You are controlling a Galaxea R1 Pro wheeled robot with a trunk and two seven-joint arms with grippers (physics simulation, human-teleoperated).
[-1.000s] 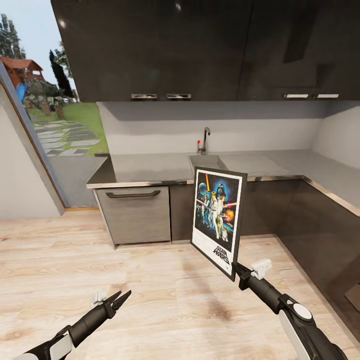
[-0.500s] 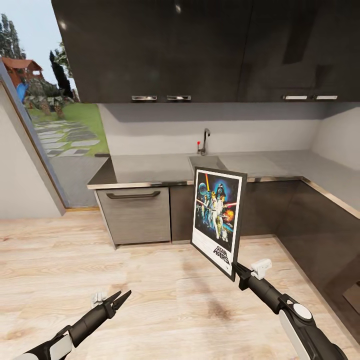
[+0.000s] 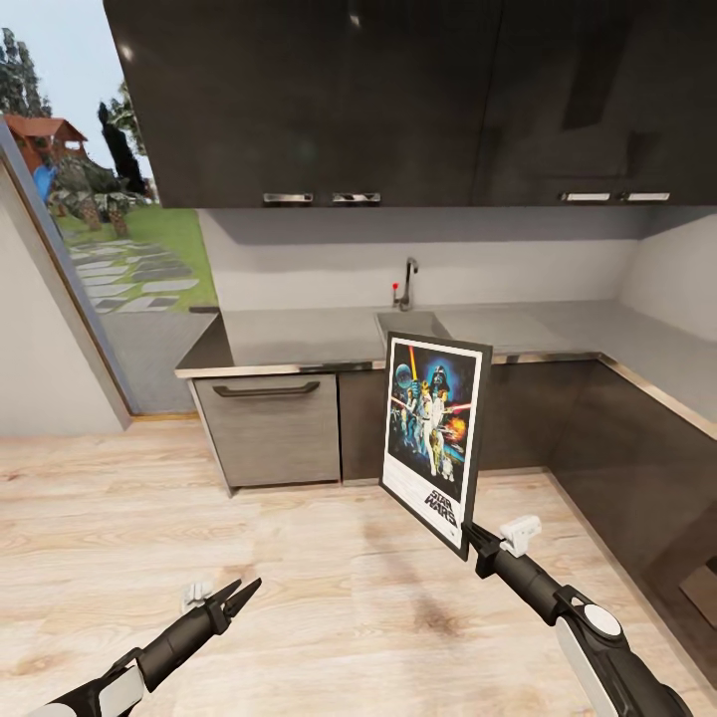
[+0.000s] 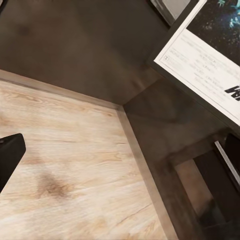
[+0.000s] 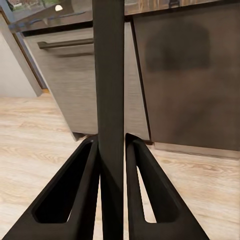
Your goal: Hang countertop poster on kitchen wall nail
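holding steady: the right gripper (image 3: 470, 544) stays pinched on the poster (image 3: 434, 438) by its lower corner, upright above the floor before the worktop (image 3: 299, 337). left gripper (image 3: 242, 594) fingers still spread, empty. view nudged slightly.

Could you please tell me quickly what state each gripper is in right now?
Left gripper: open, empty.
Right gripper: shut on the black-framed rectangular Star Wars poster.

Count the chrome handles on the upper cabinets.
4: a left pair above the sink, and a right pair nearer the corner. More may lie outside the view.
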